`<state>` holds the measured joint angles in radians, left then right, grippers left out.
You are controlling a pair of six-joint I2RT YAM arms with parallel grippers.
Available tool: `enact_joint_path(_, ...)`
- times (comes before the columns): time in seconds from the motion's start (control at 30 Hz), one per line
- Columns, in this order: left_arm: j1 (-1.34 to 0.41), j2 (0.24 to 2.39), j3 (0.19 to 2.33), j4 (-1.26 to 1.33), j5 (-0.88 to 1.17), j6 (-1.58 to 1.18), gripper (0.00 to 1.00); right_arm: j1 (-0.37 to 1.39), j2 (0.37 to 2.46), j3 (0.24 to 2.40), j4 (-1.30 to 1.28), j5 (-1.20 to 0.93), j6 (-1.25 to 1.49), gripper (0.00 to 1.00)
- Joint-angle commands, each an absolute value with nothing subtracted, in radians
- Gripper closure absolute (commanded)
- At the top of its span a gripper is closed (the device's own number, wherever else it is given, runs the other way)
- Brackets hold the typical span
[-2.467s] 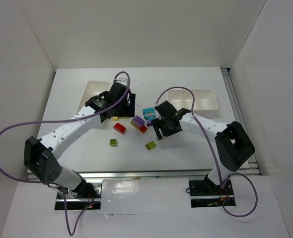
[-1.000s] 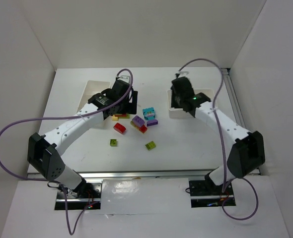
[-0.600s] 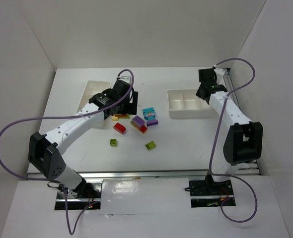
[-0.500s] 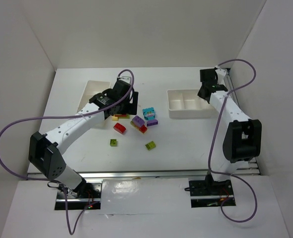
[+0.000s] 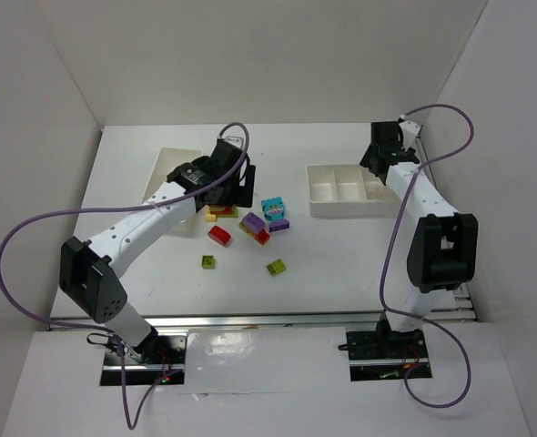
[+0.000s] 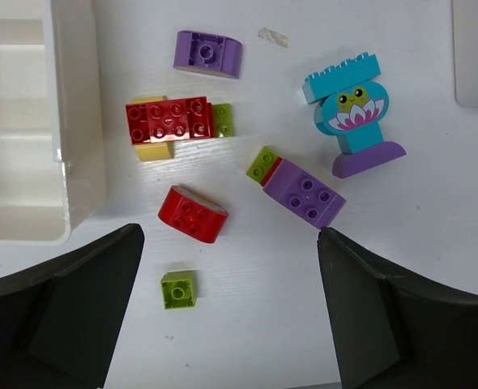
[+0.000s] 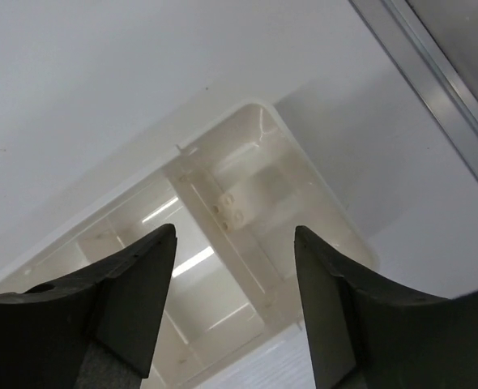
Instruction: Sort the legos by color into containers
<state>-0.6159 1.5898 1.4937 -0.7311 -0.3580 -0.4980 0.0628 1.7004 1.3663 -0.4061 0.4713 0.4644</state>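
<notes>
Overhead view: legos [image 5: 252, 221] lie loose on the white surface [image 5: 341, 264], clustered between the left container [image 5: 167, 168] and the right container [image 5: 328, 202]. Left claw [image 5: 235, 189] hangs over the cluster's far-left edge. Right claw [image 5: 378, 155] sits above the right container's far end, well apart from the bricks.

Left wrist view: left claw [image 6: 231, 235] is spread wide, nothing between its fingers. Below it are a red eight-stud brick [image 6: 170, 120] pressed onto a yellow brick [image 6: 152, 151], a red rounded brick [image 6: 193, 214], a purple brick [image 6: 305, 193] and a small lime brick [image 6: 179, 289]. They look light, rigid and slick. Best hold is likely a pinch across flat opposite sides, not the studs. The rounded red one may squirt out, and the joined pieces will probably lift together despite mixed colours.

Right wrist view: right claw [image 7: 235, 235] is parted and empty, looking down into the container's compartments [image 7: 255, 107].
</notes>
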Motion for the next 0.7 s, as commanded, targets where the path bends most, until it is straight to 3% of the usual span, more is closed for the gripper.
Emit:
enact_joint_path(0.0,-0.603,1.577,1.540,-0.765,-0.408,-0.489,0.00,0.084,1.550,1.347,-0.368,0.486,0.428,0.34)
enact_joint_path(0.07,-0.594,1.563,1.540,-0.765,-0.408,-0.500,0.00,0.107,1.499,1.324,-0.379,0.441,0.376,0.41)
enact_joint_path(0.17,-0.562,1.542,1.516,-0.765,-0.399,-0.523,0.00,0.202,1.404,1.261,-0.397,0.293,0.293,0.42)
enact_joint_path(0.27,-0.528,1.502,1.468,-0.765,-0.330,-0.581,0.00,0.359,1.355,1.198,-0.459,0.117,0.247,0.34)
enact_joint_path(0.3,-0.503,1.488,1.427,-0.765,-0.321,-0.598,0.00,0.403,1.345,1.166,-0.475,0.079,0.238,0.25)
enact_joint_path(0.4,-0.457,1.413,1.329,-0.775,-0.299,-0.659,0.00,0.584,1.345,1.105,-0.526,-0.004,0.229,0.12)
enact_joint_path(0.67,-0.396,1.304,1.164,-0.785,-0.236,-0.712,0.02,0.889,1.497,1.051,-0.494,-0.029,0.255,0.04)
